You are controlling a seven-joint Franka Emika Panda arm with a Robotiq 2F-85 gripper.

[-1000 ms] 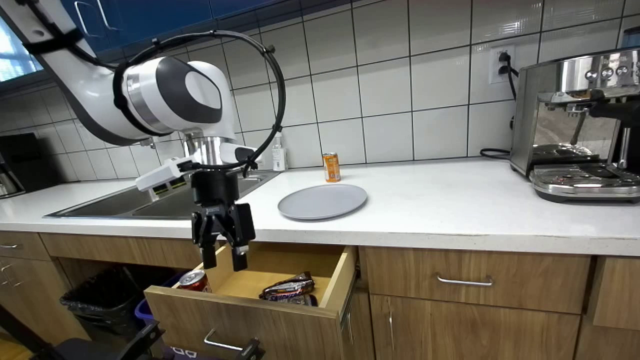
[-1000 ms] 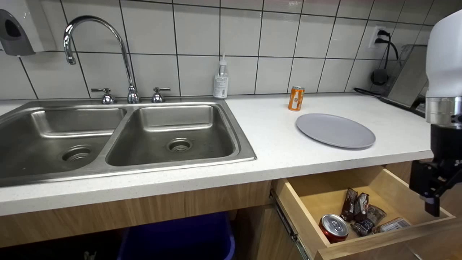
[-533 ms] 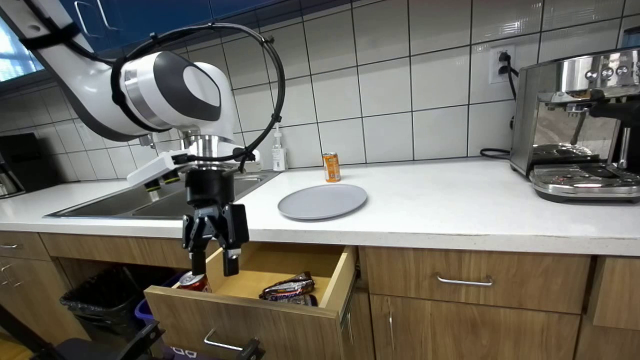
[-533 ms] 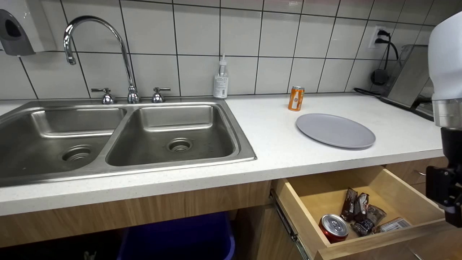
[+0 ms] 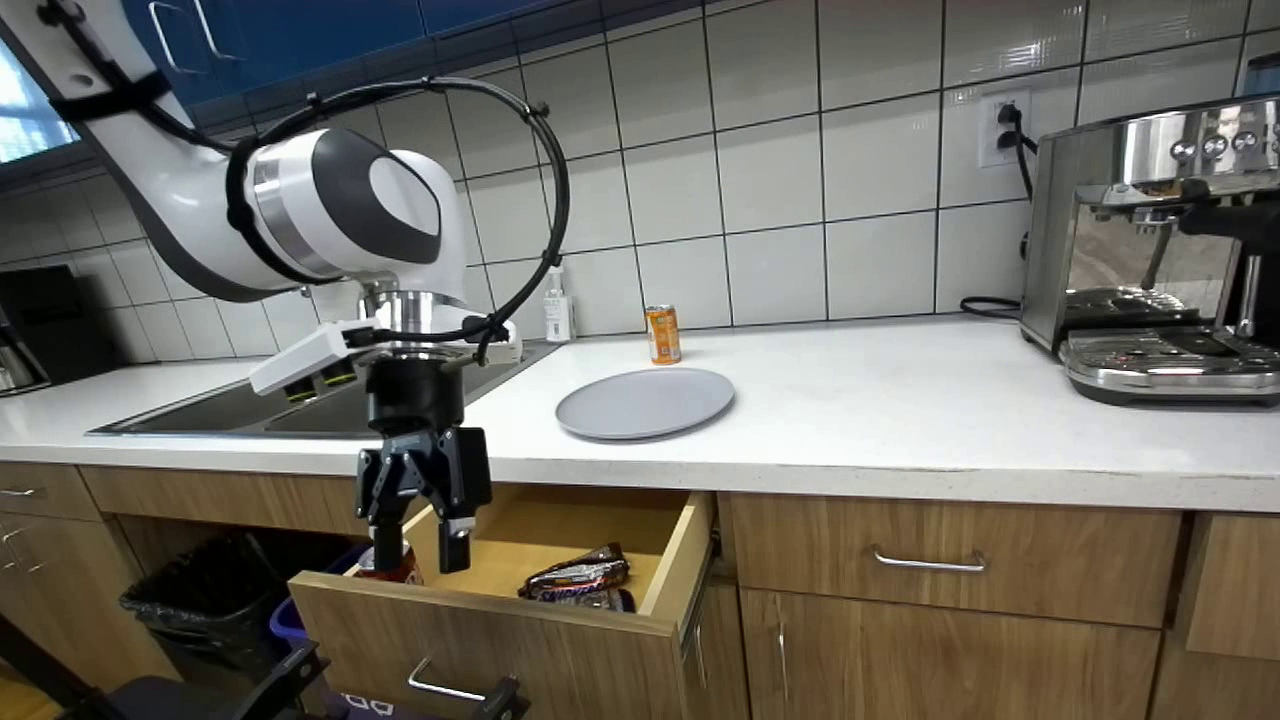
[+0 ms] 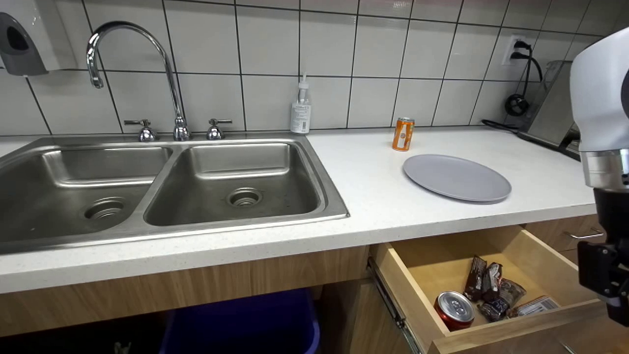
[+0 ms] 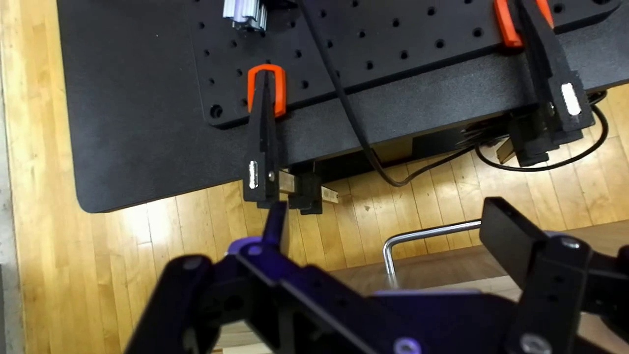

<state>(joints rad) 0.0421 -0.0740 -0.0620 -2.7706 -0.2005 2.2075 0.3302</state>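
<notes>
Pincer spread wide and empty, near the front of the drawer, lower left of centre in an exterior view. Handle shows right of centre in the wrist view, ungripped. Progress, my read: drawer's already out, that part's done; no grip on anything yet. Red can and wrapped packs lie inside, lower right of an exterior view. Grey plate is on the surface, right of centre there.

Has a pale, glossy, dark-grouted tile wall, blue upper cabinets and, at the edge of an exterior view, a bright window. Sets a white counter over wood-grain lower cabinets. Shows honey-coloured floorboards, glinting white.
</notes>
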